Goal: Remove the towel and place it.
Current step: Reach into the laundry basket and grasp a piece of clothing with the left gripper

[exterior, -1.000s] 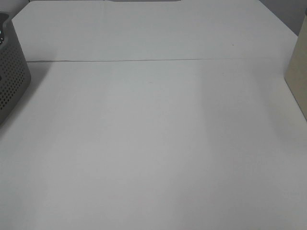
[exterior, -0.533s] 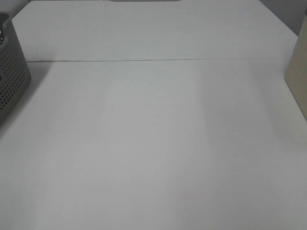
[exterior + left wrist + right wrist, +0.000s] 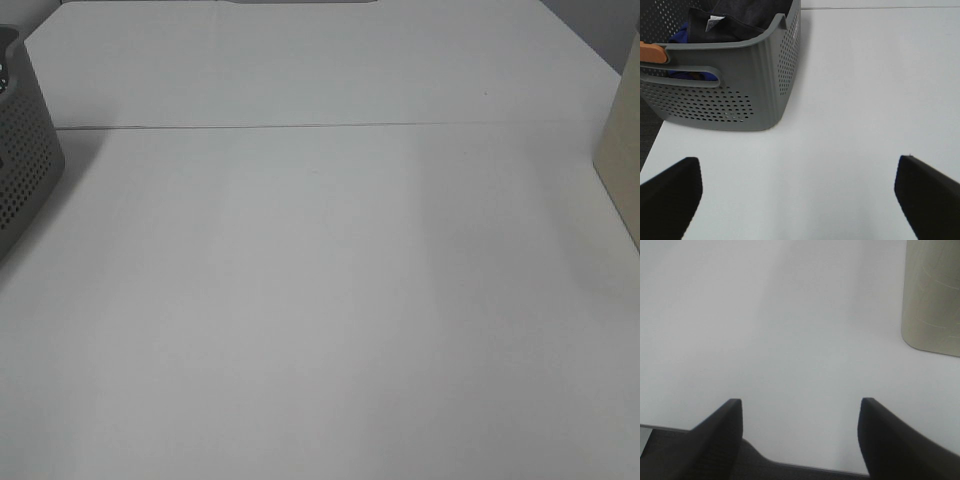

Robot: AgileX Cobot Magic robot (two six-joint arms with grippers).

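Stillness is the news here. Across the last second the high view shows the same bare bench (image 3: 320, 300) and the same corner of the grey basket (image 3: 20, 170) at its edge, and neither arm has come into it. Nothing has moved, so the task has not begun in earnest.

The towel (image 3: 740, 15) lies bundled inside the basket, dark folds with a small white tag (image 3: 715, 20) showing, next to a blue cloth (image 3: 682, 35). It sits ahead of the left gripper (image 3: 800, 200) and off to one side, well apart from the fingertips. That gripper hangs above the bench with its jaws spread wide and nothing between them.

The right gripper (image 3: 802, 425) is likewise parted and empty, with bare bench beneath it and a beige container (image 3: 932, 295) ahead and to the side.

On this showing the left gripper is the nearer to the towel, and it has the whole reach over the basket's rim yet to make — lifting the towel out and placing it both remain undone.
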